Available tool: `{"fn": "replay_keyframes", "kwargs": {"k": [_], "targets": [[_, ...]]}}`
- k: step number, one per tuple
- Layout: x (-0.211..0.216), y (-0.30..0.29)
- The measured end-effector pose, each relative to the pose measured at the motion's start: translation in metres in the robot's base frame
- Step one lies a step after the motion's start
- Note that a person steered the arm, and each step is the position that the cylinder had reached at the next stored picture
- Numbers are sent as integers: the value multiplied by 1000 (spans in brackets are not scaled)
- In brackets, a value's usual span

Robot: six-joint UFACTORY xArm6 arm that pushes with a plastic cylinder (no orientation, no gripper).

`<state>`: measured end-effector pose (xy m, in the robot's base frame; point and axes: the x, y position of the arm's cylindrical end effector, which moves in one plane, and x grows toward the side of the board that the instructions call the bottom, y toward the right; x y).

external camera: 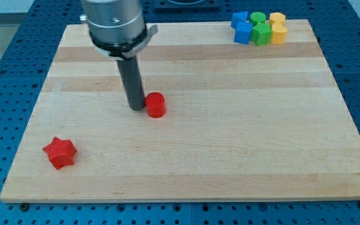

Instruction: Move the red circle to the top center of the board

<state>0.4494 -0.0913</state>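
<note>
The red circle (156, 104) is a short red cylinder standing on the wooden board (230, 144), left of the board's middle. My tip (135, 109) rests on the board right beside the red circle's left side, touching it or nearly so. The dark rod rises from there to the arm's grey body at the view's top left.
A red star block (60, 152) lies near the board's bottom left corner. At the top right corner a tight cluster holds two blue blocks (242, 27), two green blocks (260, 28) and two yellow blocks (278, 28).
</note>
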Motion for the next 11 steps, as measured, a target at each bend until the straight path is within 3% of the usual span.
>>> {"fn": "replay_keyframes", "kwargs": {"k": [1, 2, 4, 7, 9, 11], "targets": [[41, -4], [41, 8], [-24, 56], [-164, 96], [-185, 49], [-196, 97]]}}
